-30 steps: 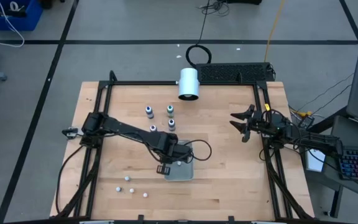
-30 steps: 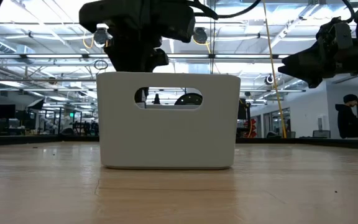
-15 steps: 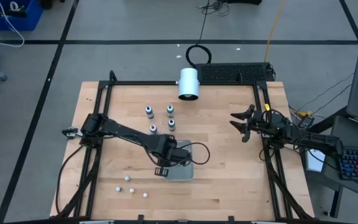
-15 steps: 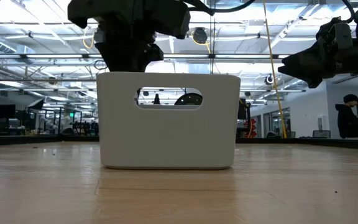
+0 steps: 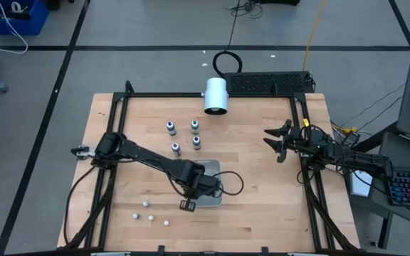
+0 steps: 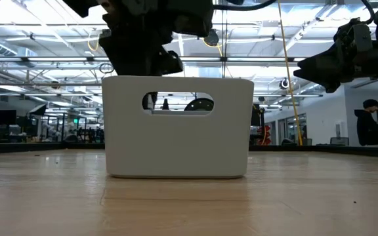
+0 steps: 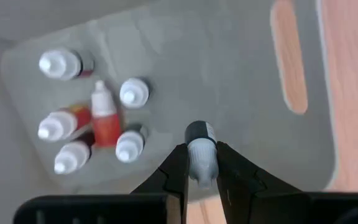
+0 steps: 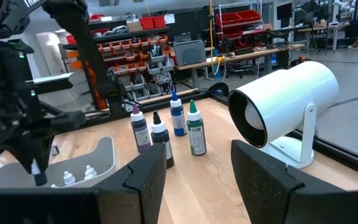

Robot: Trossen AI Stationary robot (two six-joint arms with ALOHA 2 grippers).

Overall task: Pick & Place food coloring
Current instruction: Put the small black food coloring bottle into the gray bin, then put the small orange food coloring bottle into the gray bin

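Observation:
A small food coloring bottle (image 7: 201, 146) hangs over the white bin (image 5: 212, 171), with my left gripper (image 5: 193, 190) shut on it. In the low view this gripper (image 6: 140, 56) stands above the bin's (image 6: 176, 128) left part. Several bottles (image 7: 104, 118) with white caps lie on the bin's floor (image 7: 241, 74). Several more food coloring bottles (image 5: 184, 136) stand upright on the table beyond the bin, also seen in the right wrist view as a group of bottles (image 8: 166, 127). My right gripper (image 5: 275, 142) waits open near the table's right edge. My left gripper pinches the bottle's pale end (image 7: 202, 167) between its two fingers, coming from above and pointing down. The bottle's dark end (image 7: 200, 132) sticks out past the fingertips toward the bin's floor. The bottle hangs inside the bin's outline, lifted clear of the bottles that lie there.
A large white cylinder (image 5: 216, 96) stands at the table's far edge. A few small bottles with white caps stand near the front left. A black frame (image 5: 119, 107) runs along the table's edges. Bare wood lies between the bin and my right gripper.
My left gripper has gone toward the table's near edge and a little down, carrying the bottle over the bin. It has stayed shut on the bottle. The bin and the standing bottles have kept their places.

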